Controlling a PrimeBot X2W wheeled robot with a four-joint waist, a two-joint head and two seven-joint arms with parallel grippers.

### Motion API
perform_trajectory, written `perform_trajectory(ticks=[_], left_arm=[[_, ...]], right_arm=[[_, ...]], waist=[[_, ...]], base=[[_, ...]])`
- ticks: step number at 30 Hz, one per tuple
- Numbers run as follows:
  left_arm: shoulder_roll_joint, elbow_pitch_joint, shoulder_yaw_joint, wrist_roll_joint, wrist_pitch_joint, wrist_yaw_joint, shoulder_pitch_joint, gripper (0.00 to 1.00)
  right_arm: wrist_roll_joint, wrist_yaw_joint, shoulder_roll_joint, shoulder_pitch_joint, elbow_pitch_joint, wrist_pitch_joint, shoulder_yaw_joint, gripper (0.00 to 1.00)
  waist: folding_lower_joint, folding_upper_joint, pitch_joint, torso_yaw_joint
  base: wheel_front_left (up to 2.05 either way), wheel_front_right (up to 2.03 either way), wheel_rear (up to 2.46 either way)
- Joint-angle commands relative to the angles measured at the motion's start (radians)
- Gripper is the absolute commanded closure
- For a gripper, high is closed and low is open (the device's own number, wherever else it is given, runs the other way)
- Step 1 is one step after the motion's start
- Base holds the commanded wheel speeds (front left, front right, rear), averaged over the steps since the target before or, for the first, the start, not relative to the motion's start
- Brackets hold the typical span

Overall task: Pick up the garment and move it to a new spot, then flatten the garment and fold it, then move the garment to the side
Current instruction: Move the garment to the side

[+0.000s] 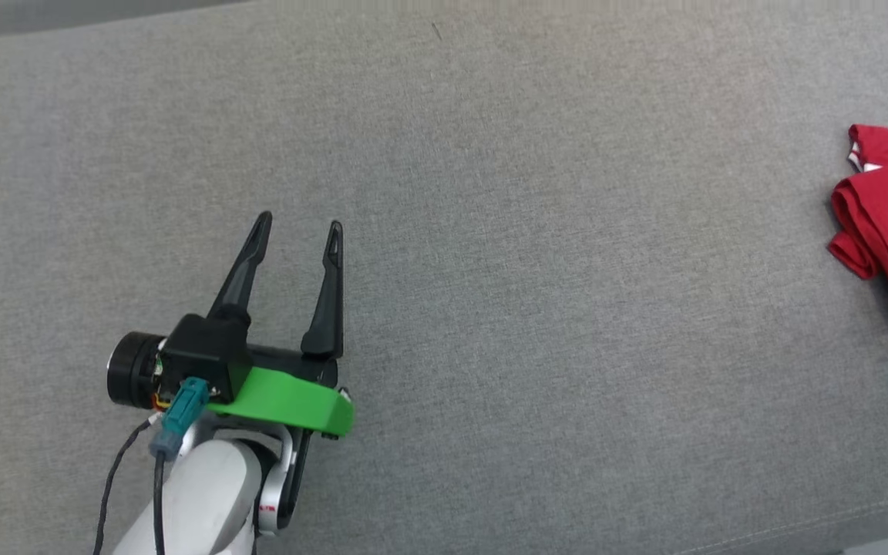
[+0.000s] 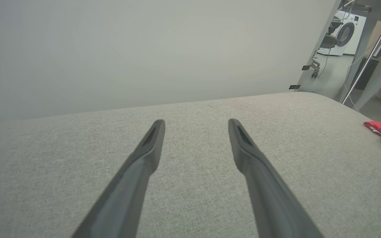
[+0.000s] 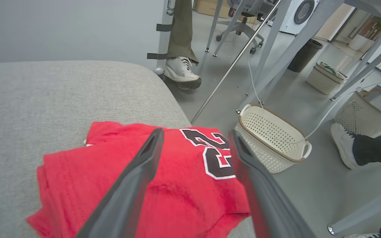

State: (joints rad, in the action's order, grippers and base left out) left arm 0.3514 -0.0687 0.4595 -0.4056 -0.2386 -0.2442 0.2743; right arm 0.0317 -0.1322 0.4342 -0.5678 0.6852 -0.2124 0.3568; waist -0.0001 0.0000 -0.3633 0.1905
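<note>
**Both grippers open; garment lies at the cushion's right end**

Left arm: in the head view the left gripper [image 1: 299, 223] sits in the lower left of the frame. Its two dark fingers are spread and nothing is between them. The left wrist view agrees, with both fingers rising from the bottom edge, well apart, over bare grey cushion [image 2: 61, 158].

Right arm: in the right wrist view the right gripper [image 3: 195, 132] stands with its fingers wide apart over the garment [image 3: 177, 188]. No cloth is pinched between them. Whether the tips touch the fabric cannot be told.

Garment: red, lying in folded layers in the lower centre of the right wrist view. Black numerals outlined in white face up on its upper right part. It rests on the cushion close to the rounded end. In the head view it shows at the far right edge of the frame, cut off by the border, with bits of white trim visible, well apart from the left gripper.

Beyond the cushion, on the floor:
- A cream basket [image 3: 273, 148] is at right centre.
- A person's pale shoe [image 3: 181, 73] under an olive trouser leg is at upper centre.
- A second white shoe [image 3: 342, 148] is at the right edge.
- A washer [image 3: 301, 11] is at the top.
</note>
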Motion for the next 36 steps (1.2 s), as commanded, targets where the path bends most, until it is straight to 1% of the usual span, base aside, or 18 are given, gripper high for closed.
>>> perform_trajectory(ticks=[1, 4, 10, 14, 19, 26, 31, 36], left_arm=[[-0.002, 0.009, -0.002, -0.004, -0.009, -0.004, -0.019, 0.00], [-0.008, 0.024, -0.008, -0.015, -0.013, -0.008, -0.050, 0.00], [-0.020, 0.054, -0.021, -0.031, -0.019, -0.008, -0.107, 0.00], [-0.016, 0.066, -0.039, -0.040, -0.021, -0.007, -0.139, 0.00], [0.001, 0.060, -0.088, -0.049, -0.022, -0.016, -0.176, 0.00], [0.017, 0.065, -0.148, -0.059, -0.023, -0.013, -0.207, 0.00], [0.022, 0.068, -0.175, -0.066, -0.023, -0.002, -0.234, 0.00], [0.015, 0.083, -0.176, -0.064, -0.023, 0.007, -0.262, 0.00]], right_arm=[[0.004, 0.002, -0.022, 0.026, -0.018, -0.010, -0.001, 0.00], [0.031, 0.002, -0.082, 0.090, -0.080, -0.020, -0.020, 0.00], [0.057, 0.002, -0.178, 0.230, -0.214, -0.008, -0.076, 0.00], [0.082, 0.002, -0.219, 0.315, -0.315, 0.029, -0.124, 0.00], [0.093, 0.002, -0.273, 0.402, -0.467, 0.072, -0.186, 0.00], [0.093, 0.002, -0.306, 0.469, -0.625, 0.131, -0.267, 0.00], [0.079, 0.002, -0.324, 0.506, -0.713, 0.150, -0.287, 0.00], [0.072, 0.002, -0.340, 0.562, -0.771, 0.174, -0.295, 0.00]], waist=[[0.0001, 0.0000, 0.086, -0.042], [0.0001, 0.0000, 0.128, -0.063], [0.0001, 0.0000, 0.212, -0.116], [0.0001, 0.0000, 0.251, -0.154], [0.0001, 0.0000, 0.275, -0.187], [0.0001, 0.0000, 0.302, -0.216], [0.0001, 0.0000, 0.324, -0.219], [0.0001, 0.0000, 0.351, -0.214]], base=[[0.00, 0.00, 0.00], [0.00, 0.00, 0.00], [0.00, 0.00, 0.00], [0.00, 0.00, 0.00], [0.00, 0.00, 0.00], [0.00, 0.00, 0.00], [0.00, 0.00, 0.00], [0.00, 0.00, 0.00]])
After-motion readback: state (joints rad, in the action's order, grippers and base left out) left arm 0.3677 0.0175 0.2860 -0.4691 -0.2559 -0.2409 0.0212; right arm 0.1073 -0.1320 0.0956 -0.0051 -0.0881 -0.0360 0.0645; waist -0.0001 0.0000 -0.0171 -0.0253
